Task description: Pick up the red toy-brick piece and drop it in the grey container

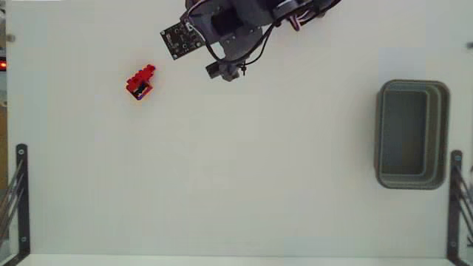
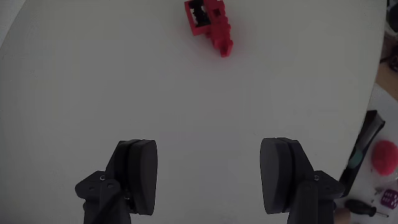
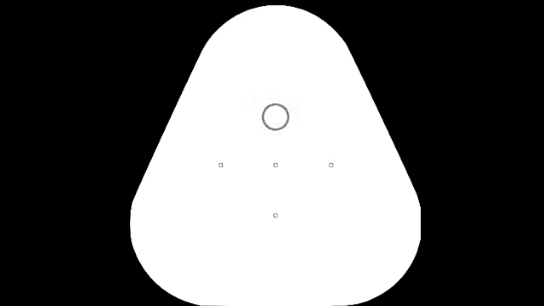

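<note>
The red toy-brick piece (image 1: 140, 81) lies on the white table at the upper left of the fixed view, well away from the grey container (image 1: 412, 134) at the right edge, whose inside shows nothing in it. My gripper (image 1: 224, 70) hangs at the top centre, to the right of the brick and not touching it. In the wrist view the gripper (image 2: 210, 171) is open, its two dark fingers (image 2: 140, 171) spread wide with only bare table between them. The brick (image 2: 211, 22) sits far ahead near the top edge of that view.
Black metal brackets (image 1: 18, 196) stand at the lower left and lower right (image 1: 454, 199) of the fixed view. In the wrist view the table edge curves down the right side, with a pink ball (image 2: 385, 155) and a screwdriver (image 2: 357, 208) beyond it.
</note>
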Controlling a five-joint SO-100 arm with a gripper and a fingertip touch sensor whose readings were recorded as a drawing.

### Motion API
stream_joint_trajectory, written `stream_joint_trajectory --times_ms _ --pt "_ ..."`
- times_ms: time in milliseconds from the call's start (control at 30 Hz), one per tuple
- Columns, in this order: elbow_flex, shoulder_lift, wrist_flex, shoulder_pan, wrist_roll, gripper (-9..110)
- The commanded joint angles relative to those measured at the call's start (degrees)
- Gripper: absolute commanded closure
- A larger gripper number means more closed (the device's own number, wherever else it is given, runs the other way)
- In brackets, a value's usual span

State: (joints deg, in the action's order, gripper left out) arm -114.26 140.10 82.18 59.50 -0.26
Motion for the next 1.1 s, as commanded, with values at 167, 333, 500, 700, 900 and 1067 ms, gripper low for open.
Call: stream_joint_trajectory --times_ms 167,333,500,700,900,1067 --pt "0.05 -0.92 -2.81 1.18 0.26 -9" --pt "0.65 -4.23 -5.52 1.18 0.26 -9" --pt "1.53 -7.91 -8.31 1.18 0.26 -9" --pt "3.01 -12.61 -11.54 1.18 0.26 -9" --pt "5.02 -17.69 -14.61 1.18 0.26 -9" --pt "6.85 -21.57 -16.66 1.18 0.26 -9"
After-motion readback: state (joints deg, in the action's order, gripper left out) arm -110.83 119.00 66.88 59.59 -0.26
